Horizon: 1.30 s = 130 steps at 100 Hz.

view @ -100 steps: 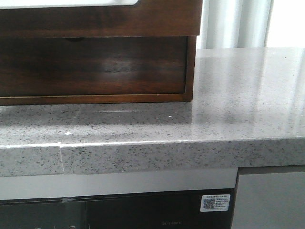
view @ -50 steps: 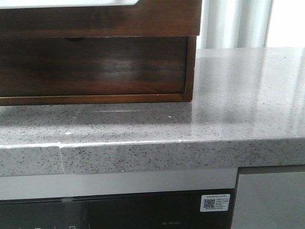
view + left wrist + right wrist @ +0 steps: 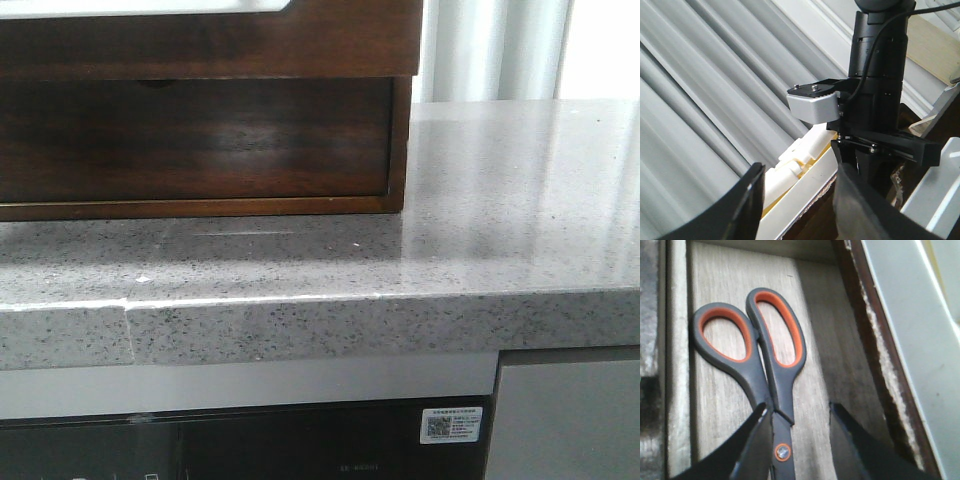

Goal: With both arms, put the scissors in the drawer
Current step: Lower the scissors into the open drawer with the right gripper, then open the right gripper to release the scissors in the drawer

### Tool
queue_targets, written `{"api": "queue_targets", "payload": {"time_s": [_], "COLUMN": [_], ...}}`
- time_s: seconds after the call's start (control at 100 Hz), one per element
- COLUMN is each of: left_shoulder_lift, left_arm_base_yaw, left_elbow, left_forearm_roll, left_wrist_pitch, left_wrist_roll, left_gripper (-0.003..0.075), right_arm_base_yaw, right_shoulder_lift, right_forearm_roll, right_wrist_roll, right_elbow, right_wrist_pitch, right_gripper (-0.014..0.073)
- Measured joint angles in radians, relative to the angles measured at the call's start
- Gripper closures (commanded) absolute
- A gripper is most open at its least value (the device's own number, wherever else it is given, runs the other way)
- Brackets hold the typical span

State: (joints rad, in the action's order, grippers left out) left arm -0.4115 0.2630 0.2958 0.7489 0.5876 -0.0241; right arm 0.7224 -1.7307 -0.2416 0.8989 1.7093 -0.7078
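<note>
Lying in the drawer, one pair of scissors sits between the right gripper's spread fingers.

Small scissors with grey handles lined in orange lie flat, blades closed, on the pale wood floor inside an open compartment. Wide dark reddish-brown wood drawer front sits flush, closed, in its frame on the speckled counter.

Drawer front: dark wood, glossy sheen. Countertop: speckled grey stone, polished. Scissors: matt grey plastic handles, orange lining, metal pivot. Drawer floor: pale matt wood, grainy. Right gripper fingers: black, probably plastic.
</note>
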Motion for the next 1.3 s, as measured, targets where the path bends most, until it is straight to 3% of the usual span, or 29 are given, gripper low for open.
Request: {"api": "queue_targets", "payload": {"time_s": [0.13,0.25,0.41,0.51,0.79,0.96,1.151,1.301], "left_shoulder_lift": [0.000,0.000,0.023,0.057,0.203,0.314,0.397,0.414], "left_arm_base_yaw": [0.000,0.000,0.000,0.000,0.000,0.000,0.000,0.000], "left_elbow": [0.000,0.000,0.000,0.000,0.000,0.000,-0.001,-0.027], "left_forearm_roll": [0.000,0.000,0.010,0.036,0.098,0.096,0.064,0.012], "left_wrist_pitch": [0.000,0.000,-0.002,-0.017,-0.186,-0.384,-0.605,-0.652], "left_wrist_roll": [0.000,-0.011,-0.063,-0.084,-0.315,-0.449,-0.497,-0.500], "left_gripper": [0.0417,0.0433,0.0601,0.0739,0.0740,0.0740,0.0739,0.0739], "right_arm_base_yaw": [-0.002,-0.002,-0.002,-0.002,-0.002,-0.002,-0.002,-0.002], "right_shoulder_lift": [0.022,0.076,0.154,0.195,0.305,0.390,0.521,0.661], "right_forearm_roll": [-0.005,-0.024,-0.030,-0.032,-0.036,-0.038,-0.040,-0.042], "right_wrist_roll": [0.000,-0.027,-0.056,-0.079,-0.148,-0.164,-0.166,-0.168], "right_elbow": [0.000,0.000,0.000,0.000,0.000,-0.039,-0.206,-0.431], "right_wrist_pitch": [-0.015,-0.054,-0.095,-0.124,-0.148,-0.125,-0.002,0.164], "right_gripper": [0.0342,0.0465,0.0667,0.0656,0.0642,0.0639,0.0639,0.0639]}}
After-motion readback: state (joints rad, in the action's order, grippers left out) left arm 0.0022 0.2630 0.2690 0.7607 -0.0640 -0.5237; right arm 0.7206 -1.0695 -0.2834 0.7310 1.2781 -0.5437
